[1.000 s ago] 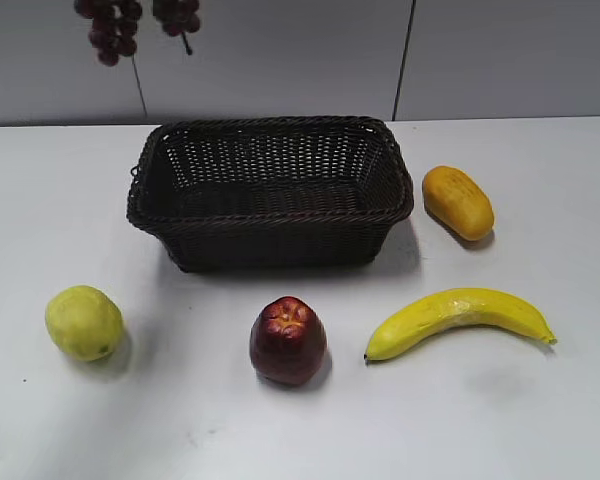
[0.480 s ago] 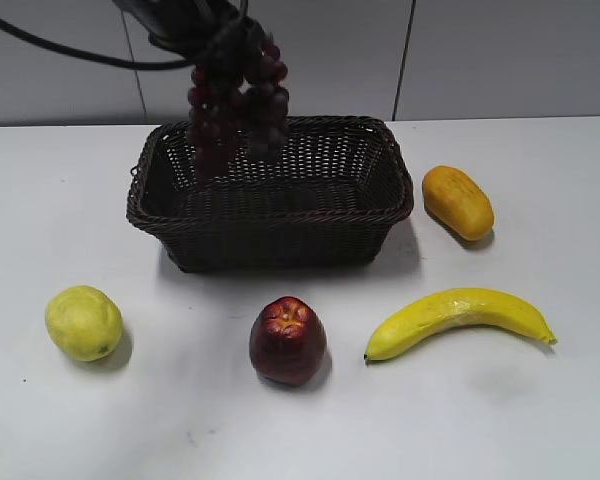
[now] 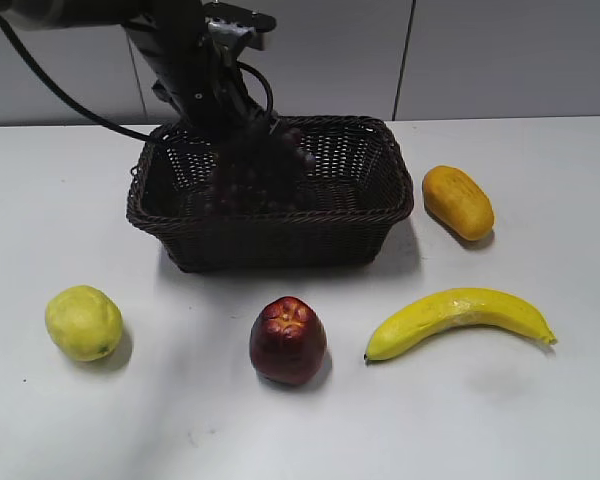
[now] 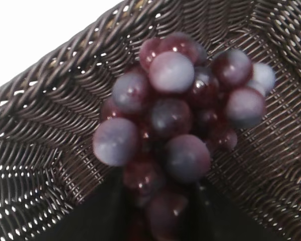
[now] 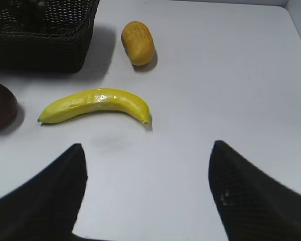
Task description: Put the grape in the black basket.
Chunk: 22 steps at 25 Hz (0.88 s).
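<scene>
Exterior view shows the left arm reaching down from the upper left, with the left gripper [image 3: 242,118] over the black basket [image 3: 375,215] and the grape [image 3: 265,170] hanging inside its walls. Left wrist view shows the grape [image 4: 175,130] filling the middle of the picture, with the woven basket wall [image 4: 50,115] close behind and around it. The fingers themselves are not plainly seen in either view, so I cannot tell how tightly they sit; as the bunch hangs below the tool, I judge it is clamped on the stem.

The step in hand looks like the lowering of the bunch into the basket. Whether the lowest grapes touch the basket floor cannot be told. The next move probably calls for parting the fingers so the bunch drops or settles inside, then lifting the arm straight up clear of the rim.

Right wrist view shows the right gripper [image 5: 148,188] with its fingers spread wide apart, holding nothing, above bare table [image 5: 231,75].

Counted: one bunch of grapes, one basket, one banana [image 3: 458,318], one red apple [image 3: 288,340], one green-yellow round fruit [image 3: 83,322], and one orange-yellow oval fruit [image 3: 458,202]. All four loose fruits lie on the table outside the basket.
</scene>
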Available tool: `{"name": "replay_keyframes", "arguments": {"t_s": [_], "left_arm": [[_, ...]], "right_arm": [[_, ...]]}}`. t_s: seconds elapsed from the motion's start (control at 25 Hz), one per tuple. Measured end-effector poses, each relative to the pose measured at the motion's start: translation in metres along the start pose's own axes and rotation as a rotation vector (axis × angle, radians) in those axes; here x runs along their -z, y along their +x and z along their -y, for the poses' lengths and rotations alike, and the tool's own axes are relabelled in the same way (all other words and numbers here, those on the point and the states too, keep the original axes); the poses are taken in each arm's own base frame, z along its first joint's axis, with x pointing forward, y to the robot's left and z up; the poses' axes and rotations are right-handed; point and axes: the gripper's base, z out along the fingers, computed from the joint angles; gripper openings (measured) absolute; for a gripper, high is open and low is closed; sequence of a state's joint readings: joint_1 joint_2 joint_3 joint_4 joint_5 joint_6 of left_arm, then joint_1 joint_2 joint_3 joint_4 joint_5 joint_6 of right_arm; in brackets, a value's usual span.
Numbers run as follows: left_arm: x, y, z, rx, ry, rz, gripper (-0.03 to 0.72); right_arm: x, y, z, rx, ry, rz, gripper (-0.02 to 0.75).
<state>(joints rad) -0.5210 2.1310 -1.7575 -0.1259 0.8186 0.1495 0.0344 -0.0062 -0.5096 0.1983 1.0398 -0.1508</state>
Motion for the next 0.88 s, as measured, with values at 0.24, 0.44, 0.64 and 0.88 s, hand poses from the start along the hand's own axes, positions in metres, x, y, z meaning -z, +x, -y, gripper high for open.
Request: {"name": "replay_keyframes", "arguments": {"t_s": [0.24, 0.44, 0.64, 0.88], "left_arm": [[0.003, -0.001, 0.000, -0.007, -0.005, -0.006, 0.622], [0.029, 0.000, 0.000, -0.032, -0.023, -0.027, 0.627], [0.083, 0.001, 0.000, -0.079, -0.080, -0.032, 0.596], [0.159, 0.011, -0.001, -0.103, -0.170, -0.015, 0.586]], "right_arm": [[0.000, 0.000, 0.000, 0.000, 0.000, 0.000, 0.572], [0.000, 0.000, 0.000, 0.000, 0.000, 0.000, 0.572], [0.000, 0.000, 0.000, 0.000, 0.000, 0.000, 0.572], [0.000, 0.000, 0.000, 0.000, 0.000, 0.000, 0.572]]}}
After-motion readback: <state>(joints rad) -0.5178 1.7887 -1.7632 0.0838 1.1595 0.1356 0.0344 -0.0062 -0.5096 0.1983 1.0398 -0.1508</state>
